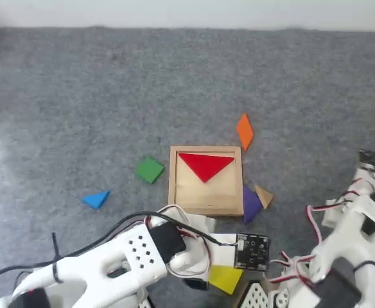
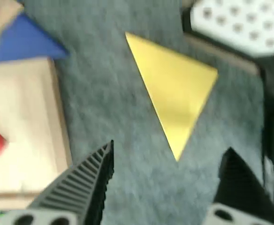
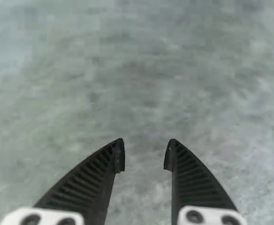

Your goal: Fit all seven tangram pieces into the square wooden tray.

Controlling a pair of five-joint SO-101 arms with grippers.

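Observation:
The square wooden tray lies mid-table with a red triangle in its far half. Loose on the grey carpet are an orange parallelogram, a green square, a small blue triangle, a purple triangle, a tan triangle and a yellow triangle. My left gripper hangs open just above the yellow triangle, one fingertip on either side of its near corner. My right gripper is open over bare carpet, holding nothing.
The tray's corner lies close beside the left gripper, with the purple triangle past it. The white left arm crosses the front of the table. The right arm with its cables stands at the front right.

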